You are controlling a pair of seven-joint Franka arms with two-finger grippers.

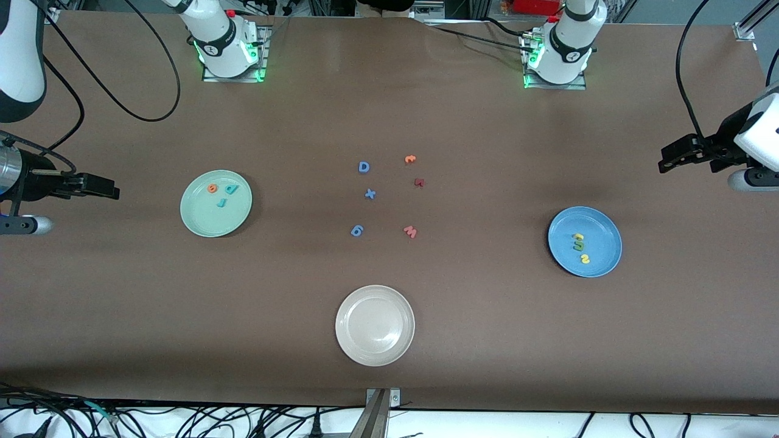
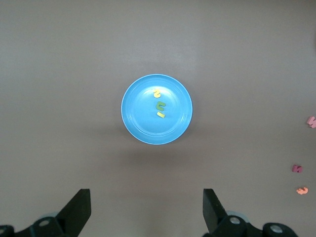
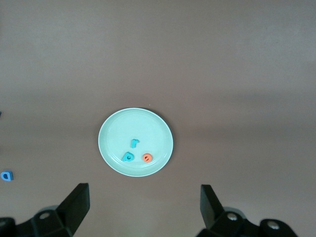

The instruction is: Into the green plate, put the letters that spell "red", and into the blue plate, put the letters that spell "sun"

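Figure: I am viewing the table with both arms pulled back to its ends. The green plate [image 1: 216, 203] is lying toward the right arm's end, and I am seeing the orange e [image 1: 212, 188], the teal d [image 1: 231, 189] and the teal r [image 1: 221, 202] resting inside it, the r a little nearer the front camera than the other two. The blue plate [image 1: 585, 241] is lying toward the left arm's end, and it is holding the yellow u [image 1: 578, 236], the green n [image 1: 579, 246] and the yellow s [image 1: 585, 259] in a short row, the s nearest the front camera.

I am keeping the right gripper [image 1: 112, 188] in the air at the right arm's end of the table, off to the side of the green plate, its fingers [image 3: 74, 205] spread wide and gripping nothing. The left gripper [image 1: 663, 163] is hanging at the left arm's end, up and to the side of the blue plate, fingers [image 2: 79, 210] likewise released and bare.

Between the plates, near the table's middle, I am seeing the leftover letters: a blue D [image 1: 364, 166], a blue x [image 1: 370, 194], a blue 6 [image 1: 357, 230], an orange letter [image 1: 410, 159], a dark red letter [image 1: 419, 182] and a pink w [image 1: 410, 231]. A beige plate [image 1: 375, 325] is sitting nearest the front camera, with nothing in it
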